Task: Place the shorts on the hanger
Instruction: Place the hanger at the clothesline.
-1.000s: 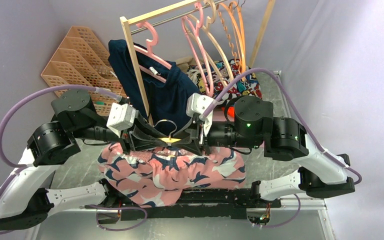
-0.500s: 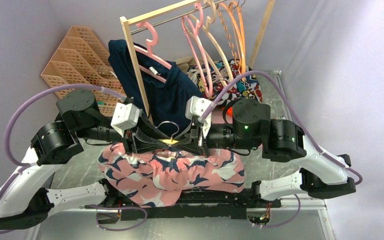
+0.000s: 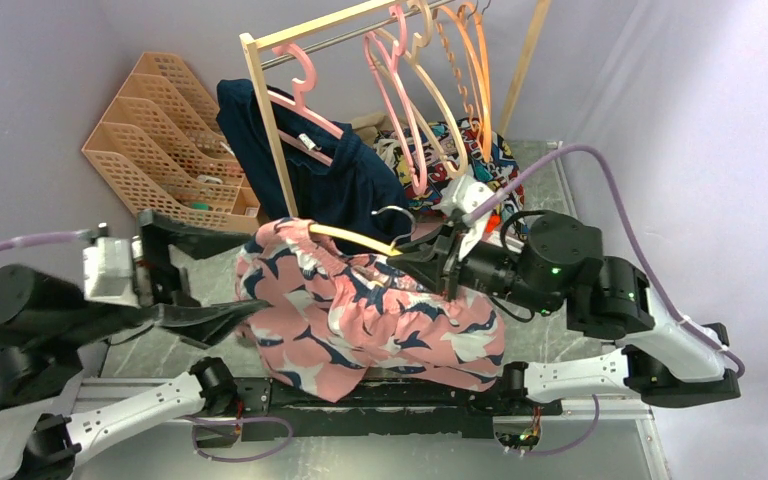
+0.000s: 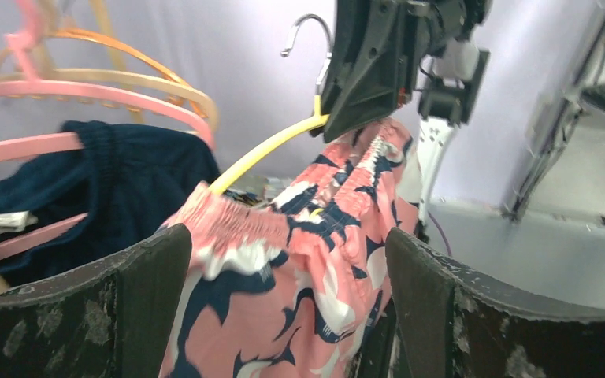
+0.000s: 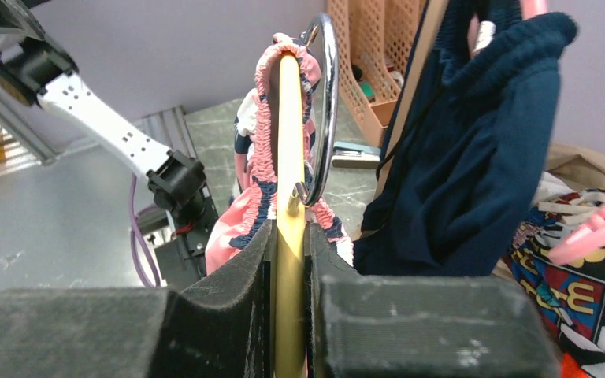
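Right gripper (image 5: 290, 236): was clamped on the pale yellow hanger (image 5: 287, 142) beside its hook (image 5: 332, 102) | shorts (image 3: 360, 320): hung by the waistband from that hanger, centre of scene | left gripper (image 4: 283, 264): gaped wide, empty, just left of shorts | judged best: keep hanger level, grip firm

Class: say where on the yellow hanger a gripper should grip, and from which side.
Grip the hanger at its bare middle beneath the hook, pinching its thin flat faces from the right, as the right gripper does; the shorts cover its far arm.
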